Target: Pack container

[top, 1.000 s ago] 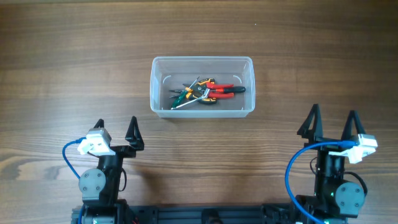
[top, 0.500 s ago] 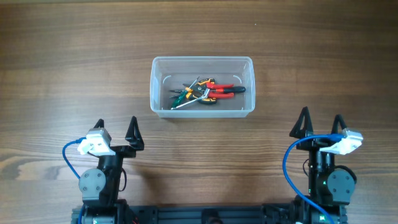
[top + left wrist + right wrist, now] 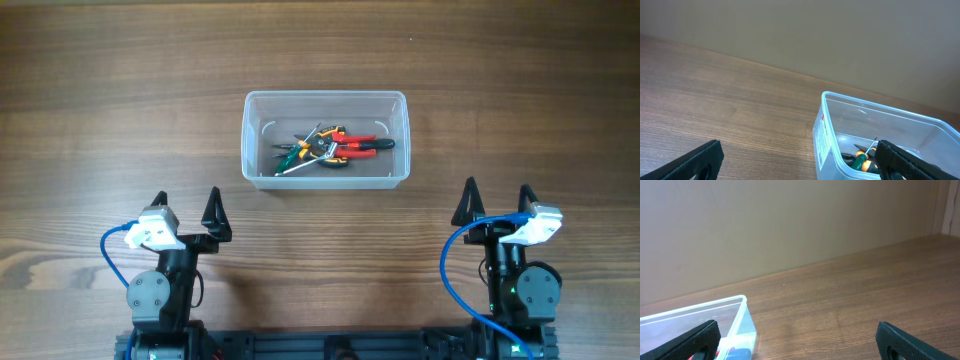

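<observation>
Soft, even light falls from overhead across the wooden table (image 3: 120, 80), bright without being harsh, so the grain reads clearly right out to the edges. The container (image 3: 249, 140) throws only a faint, soft-edged shadow close around its base. Its clear rim catches a pale sheen and its walls look milky. Behind the container in both wrist views, the wall (image 3: 840, 35) is flat, matte and evenly lit. The overhead view is crisp, the wrist views a touch softer.

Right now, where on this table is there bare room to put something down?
The table is bare left, right and beyond the container, and between the left fingers and right fingers. Only inside the container is crowded, with tools.
</observation>
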Action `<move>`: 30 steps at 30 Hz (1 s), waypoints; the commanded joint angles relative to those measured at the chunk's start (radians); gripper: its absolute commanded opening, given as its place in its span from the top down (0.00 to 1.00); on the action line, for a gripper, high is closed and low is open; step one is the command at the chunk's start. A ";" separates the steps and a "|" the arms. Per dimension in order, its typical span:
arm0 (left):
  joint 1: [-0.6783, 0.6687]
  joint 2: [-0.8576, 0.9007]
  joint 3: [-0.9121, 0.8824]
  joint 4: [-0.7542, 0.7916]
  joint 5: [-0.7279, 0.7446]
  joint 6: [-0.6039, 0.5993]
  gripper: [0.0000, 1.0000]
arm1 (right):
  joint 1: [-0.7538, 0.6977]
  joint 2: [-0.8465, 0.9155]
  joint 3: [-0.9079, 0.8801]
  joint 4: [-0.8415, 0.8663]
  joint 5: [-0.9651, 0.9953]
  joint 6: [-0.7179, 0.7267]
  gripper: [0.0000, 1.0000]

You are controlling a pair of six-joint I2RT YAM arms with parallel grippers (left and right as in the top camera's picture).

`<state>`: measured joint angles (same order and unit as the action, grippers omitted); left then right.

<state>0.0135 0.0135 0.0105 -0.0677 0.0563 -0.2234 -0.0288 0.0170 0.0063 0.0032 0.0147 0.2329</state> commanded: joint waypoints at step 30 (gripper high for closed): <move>0.006 -0.010 -0.005 -0.006 -0.005 -0.010 0.00 | 0.006 -0.014 -0.001 -0.001 -0.061 -0.021 0.00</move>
<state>0.0135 0.0135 0.0105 -0.0677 0.0563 -0.2234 -0.0288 0.0170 0.0063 0.0021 -0.0265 0.2218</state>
